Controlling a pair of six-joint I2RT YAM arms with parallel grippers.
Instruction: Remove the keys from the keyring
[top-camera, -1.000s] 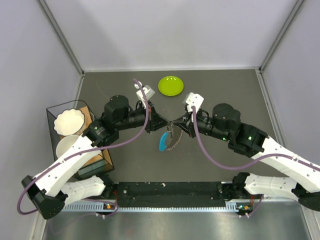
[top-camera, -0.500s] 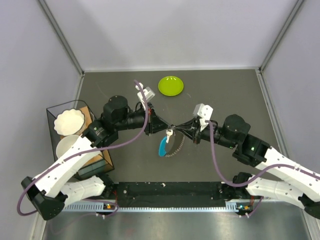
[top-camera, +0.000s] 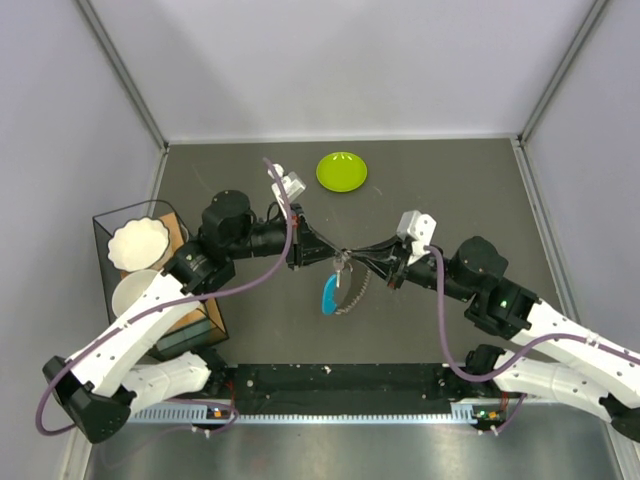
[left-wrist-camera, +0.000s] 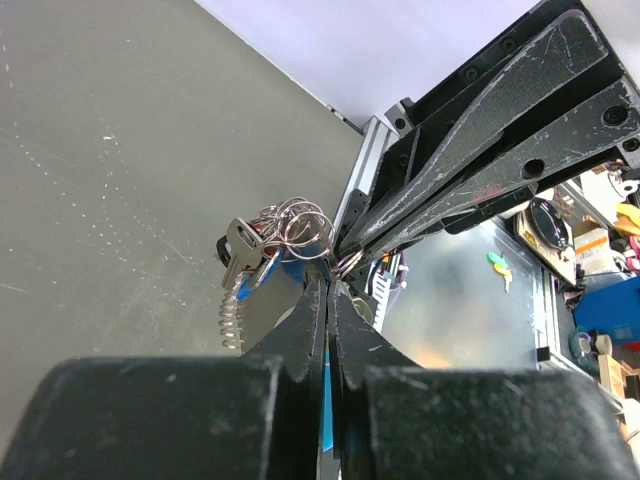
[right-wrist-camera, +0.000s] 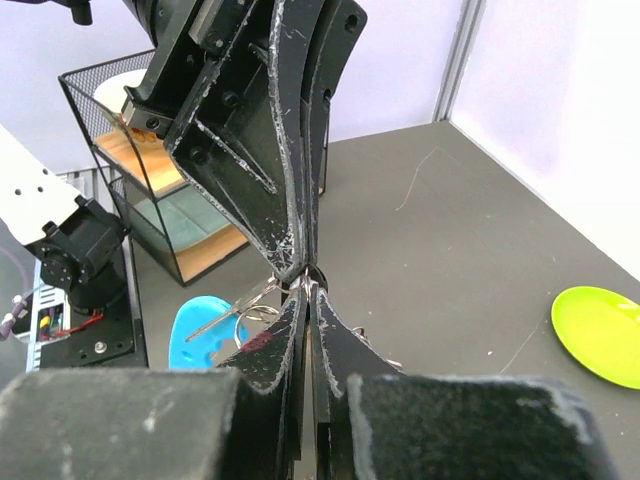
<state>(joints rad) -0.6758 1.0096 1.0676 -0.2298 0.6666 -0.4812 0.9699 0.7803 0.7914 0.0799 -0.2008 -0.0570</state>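
Grey table (top-camera: 470, 190) underneath; left gripper (top-camera: 331, 251) and right gripper (top-camera: 359, 255) meet tip to tip, both pinched tight on the keyring (top-camera: 328, 294) hanging mid-table. Keys (left-wrist-camera: 238, 246) dangle, not yet off. Next, probably, open the right gripper and close it again.

Wire rack (top-camera: 178, 235) blocks the table (top-camera: 450, 180) at left; room right of keyring (top-camera: 328, 295).

Dark grey tabletop (top-camera: 450, 190), marked with fine scratches, lime-green round plate (top-camera: 341, 171) set near the far edge, black wire rack (top-camera: 190, 330) stood at the left side.
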